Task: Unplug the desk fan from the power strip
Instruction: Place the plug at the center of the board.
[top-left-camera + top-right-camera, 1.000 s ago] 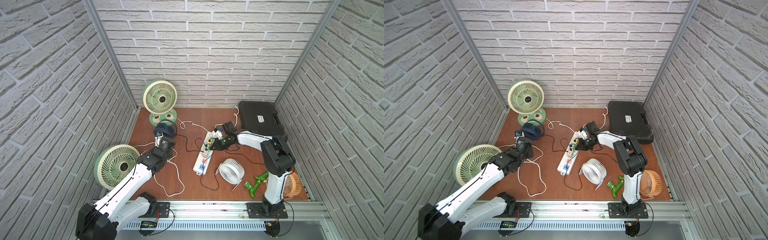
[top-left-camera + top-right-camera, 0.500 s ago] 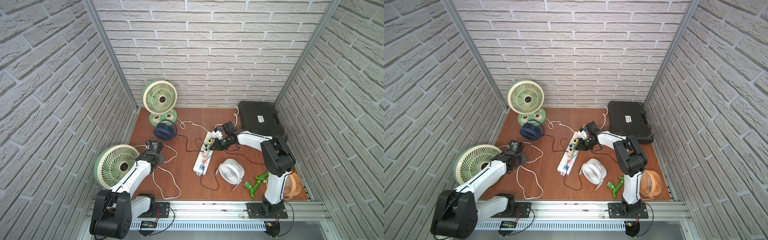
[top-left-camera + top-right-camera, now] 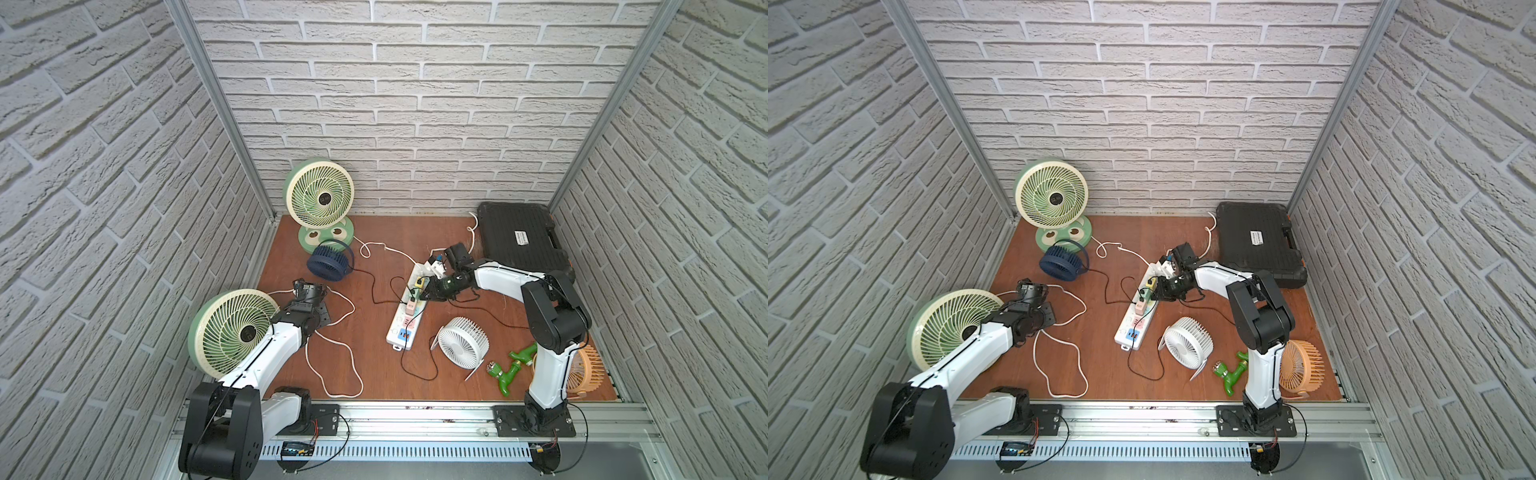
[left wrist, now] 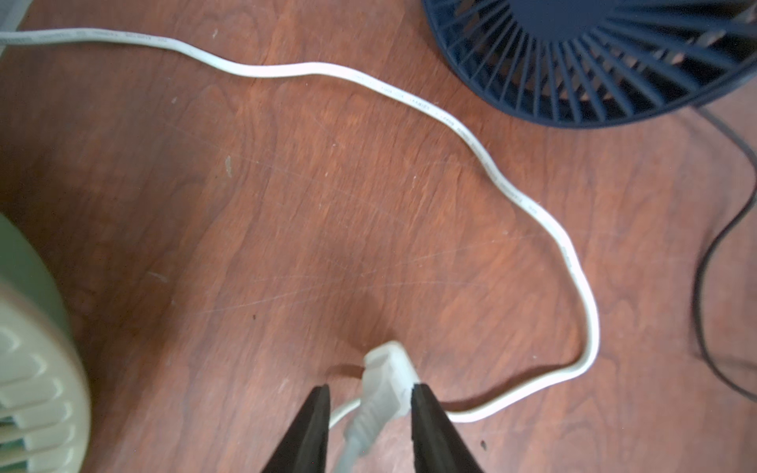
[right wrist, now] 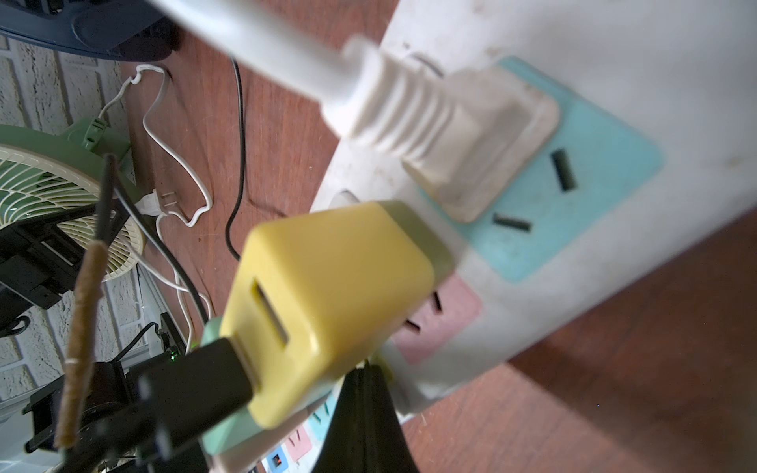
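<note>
The desk fan (image 3: 232, 332), large and green with a cream grille, stands at the left with its white cord (image 3: 332, 357) looping over the floor. The cord's white plug (image 4: 387, 381) lies loose between the parted fingers of my open left gripper (image 4: 368, 389), well away from the strip; both top views show this gripper (image 3: 307, 286) (image 3: 1030, 289) beside the fan. The power strip (image 3: 409, 311) (image 3: 1138, 316) lies mid-floor. My right gripper (image 3: 426, 295) is shut, its fingertips (image 5: 360, 376) pressed on the power strip (image 5: 573, 82) beside a yellow adapter (image 5: 327, 295).
A second green fan (image 3: 319, 198) and a navy fan (image 3: 329, 261) stand at the back left. A white fan (image 3: 462, 342), a green toy (image 3: 511, 365) and an orange fan (image 3: 586, 370) lie front right. A black case (image 3: 519, 241) sits back right. Another white plug (image 5: 471, 135) sits in the blue socket.
My left arm has pulled back to the left, away from the navy fan, bringing the white plug along. Its jaws have now parted off the plug. The right arm has not moved.
</note>
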Robot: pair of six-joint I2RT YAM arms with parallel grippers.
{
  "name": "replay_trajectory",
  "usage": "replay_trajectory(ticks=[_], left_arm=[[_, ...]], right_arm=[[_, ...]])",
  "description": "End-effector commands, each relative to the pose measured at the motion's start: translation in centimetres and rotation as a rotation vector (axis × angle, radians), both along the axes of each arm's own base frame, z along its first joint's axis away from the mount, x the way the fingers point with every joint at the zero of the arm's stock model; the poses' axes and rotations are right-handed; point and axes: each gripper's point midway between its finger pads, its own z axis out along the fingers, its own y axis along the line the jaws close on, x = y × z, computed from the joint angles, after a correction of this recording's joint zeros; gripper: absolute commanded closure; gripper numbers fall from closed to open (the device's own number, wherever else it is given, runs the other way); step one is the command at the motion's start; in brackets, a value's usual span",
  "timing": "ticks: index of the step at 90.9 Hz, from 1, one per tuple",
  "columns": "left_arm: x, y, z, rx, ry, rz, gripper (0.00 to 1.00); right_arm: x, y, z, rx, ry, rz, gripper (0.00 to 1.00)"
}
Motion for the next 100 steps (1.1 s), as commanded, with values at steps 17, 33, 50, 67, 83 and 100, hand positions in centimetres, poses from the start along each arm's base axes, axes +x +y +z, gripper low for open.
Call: replay_trajectory(ticks=[17,33,50,67,83,100], left_arm=[[0.8,-0.7,2.9,0.002,-0.084,-0.045,0.47],[2.5,-4.8,6.6,0.029,-0.151,-0.188,0.47],[4.0,-10.9,9.2,0.007,-0.2,-0.366,0.49],[5.2,-18.7,10.5,-0.042,-0.238,-0.576,0.49],[5.9,-23.9,10.2,0.005,-0.218,-0.71,0.47],[6.3,-27.4,8.3,0.059,-0.178,-0.771,0.45]], right_arm=[[0.4,-0.3,0.0,-0.039,-0.03,-0.017,0.96],[0.5,-0.4,0.0,-0.041,-0.031,-0.019,0.96],[0.4,-0.4,0.0,-0.043,-0.033,-0.019,0.96],[0.4,-0.4,0.1,-0.039,-0.034,-0.018,0.96],[0.3,-0.4,0.2,-0.038,-0.035,-0.015,0.95],[0.3,-0.4,0.2,-0.039,-0.039,-0.012,0.95]])
